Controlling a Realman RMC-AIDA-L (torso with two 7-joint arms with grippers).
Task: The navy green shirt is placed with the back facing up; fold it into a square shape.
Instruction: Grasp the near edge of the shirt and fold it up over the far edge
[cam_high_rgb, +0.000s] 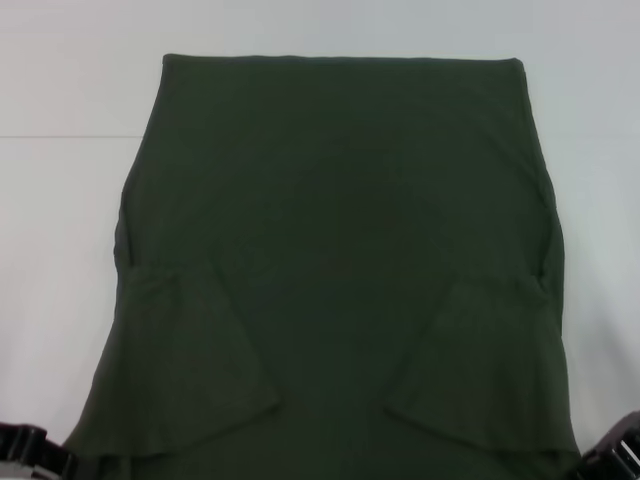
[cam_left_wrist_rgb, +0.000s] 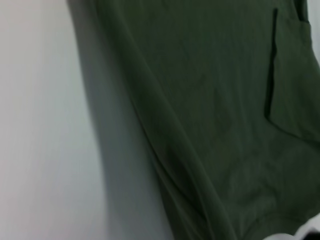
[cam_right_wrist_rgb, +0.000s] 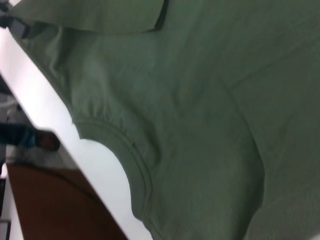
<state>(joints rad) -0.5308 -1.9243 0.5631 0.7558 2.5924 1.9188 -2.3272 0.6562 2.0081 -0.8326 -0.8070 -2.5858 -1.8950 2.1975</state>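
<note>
The navy green shirt (cam_high_rgb: 340, 260) lies flat on the white table (cam_high_rgb: 60, 220) with its plain side up and its hem at the far end. Both short sleeves are folded inward onto the body, the left sleeve (cam_high_rgb: 190, 350) and the right sleeve (cam_high_rgb: 490, 360). My left gripper (cam_high_rgb: 25, 450) shows as a black part at the near left corner of the shirt. My right gripper (cam_high_rgb: 615, 455) sits at the near right corner. The left wrist view shows the shirt's side edge (cam_left_wrist_rgb: 165, 150). The collar (cam_right_wrist_rgb: 135, 160) curves near the table's front edge in the right wrist view.
White table surface (cam_high_rgb: 600, 180) runs along both sides of the shirt and beyond its far hem. In the right wrist view the table's front edge (cam_right_wrist_rgb: 60, 130) drops off to a brown floor (cam_right_wrist_rgb: 55, 205).
</note>
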